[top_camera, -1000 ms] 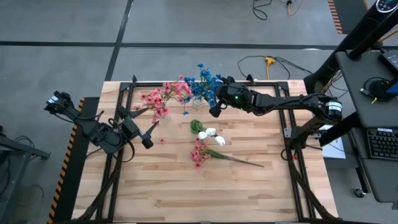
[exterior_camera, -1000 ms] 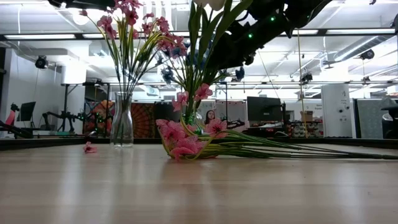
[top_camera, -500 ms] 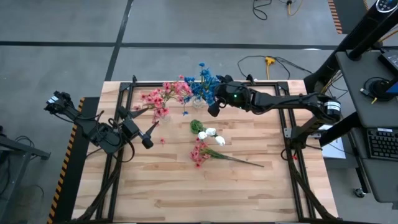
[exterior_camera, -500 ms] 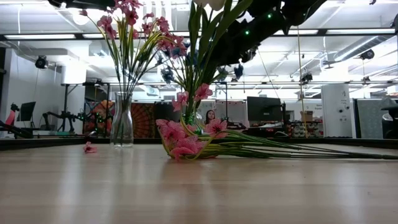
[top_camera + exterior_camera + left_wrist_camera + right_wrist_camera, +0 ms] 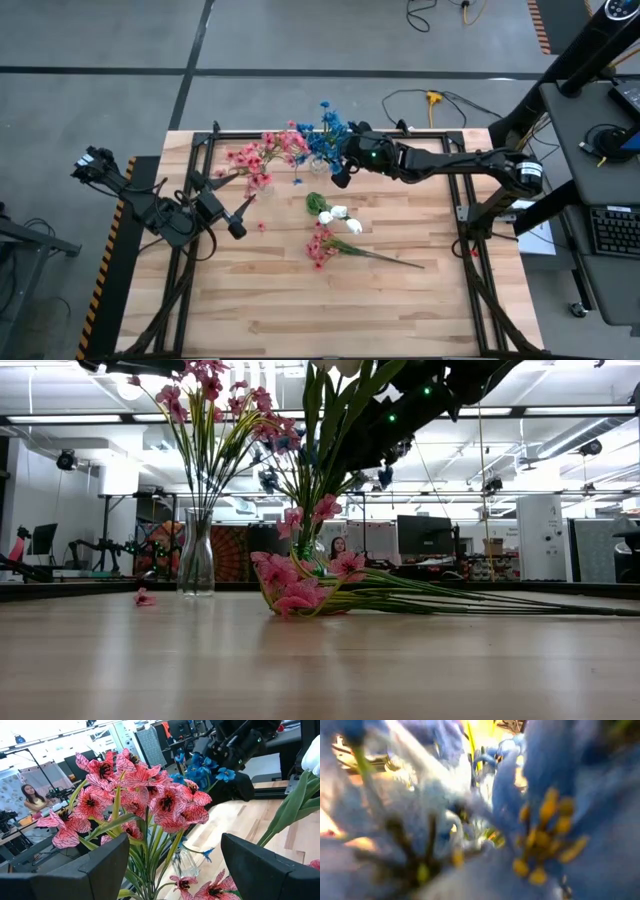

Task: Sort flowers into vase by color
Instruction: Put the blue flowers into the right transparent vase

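Right gripper (image 5: 340,174) is buried in the blue flowers (image 5: 328,132) (grip state: cannot tell), so a snagged blossom could tip their vase when it retracts.

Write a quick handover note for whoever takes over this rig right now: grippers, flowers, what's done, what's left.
Right gripper: at the bright blue blossom sprigs by the far edge; fingers hidden.
Left gripper: waits open, empty, over the table's left side.
Done: pink blossom sprigs stand in the clear glass vase.
Left: a pink sprig and white blossoms lie mid-table; one loose pink blossom lies near the left gripper.
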`<state>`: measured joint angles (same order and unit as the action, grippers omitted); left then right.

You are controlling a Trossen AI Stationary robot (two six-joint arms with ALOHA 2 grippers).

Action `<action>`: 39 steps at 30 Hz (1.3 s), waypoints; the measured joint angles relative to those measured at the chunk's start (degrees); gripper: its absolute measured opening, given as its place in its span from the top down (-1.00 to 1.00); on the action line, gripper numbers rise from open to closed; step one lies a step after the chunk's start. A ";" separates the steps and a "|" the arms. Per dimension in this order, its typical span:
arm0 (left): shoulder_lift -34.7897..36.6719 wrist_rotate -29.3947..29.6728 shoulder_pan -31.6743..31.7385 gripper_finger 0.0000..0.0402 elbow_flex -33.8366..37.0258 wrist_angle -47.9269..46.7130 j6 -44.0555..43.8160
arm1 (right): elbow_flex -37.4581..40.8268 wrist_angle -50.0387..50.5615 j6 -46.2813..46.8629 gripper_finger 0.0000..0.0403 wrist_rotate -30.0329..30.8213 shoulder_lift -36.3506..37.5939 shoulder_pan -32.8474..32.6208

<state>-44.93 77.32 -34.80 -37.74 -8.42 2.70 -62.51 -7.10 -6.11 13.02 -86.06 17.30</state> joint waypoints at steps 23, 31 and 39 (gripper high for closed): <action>0.00 0.24 0.00 -0.47 0.00 -0.25 0.00 | -12.87 25.33 7.72 -0.78 0.02 1.11 -0.15; 0.00 0.22 0.00 -0.47 0.00 -0.40 0.00 | -17.16 34.04 10.24 -0.78 0.26 1.52 -0.16; 0.00 0.19 0.00 -0.47 0.00 -0.38 0.00 | -18.00 38.31 13.41 -0.78 0.31 4.46 -0.17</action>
<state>-44.93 77.52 -34.81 -37.74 -8.80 2.70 -80.51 31.21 7.30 13.33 -81.60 17.12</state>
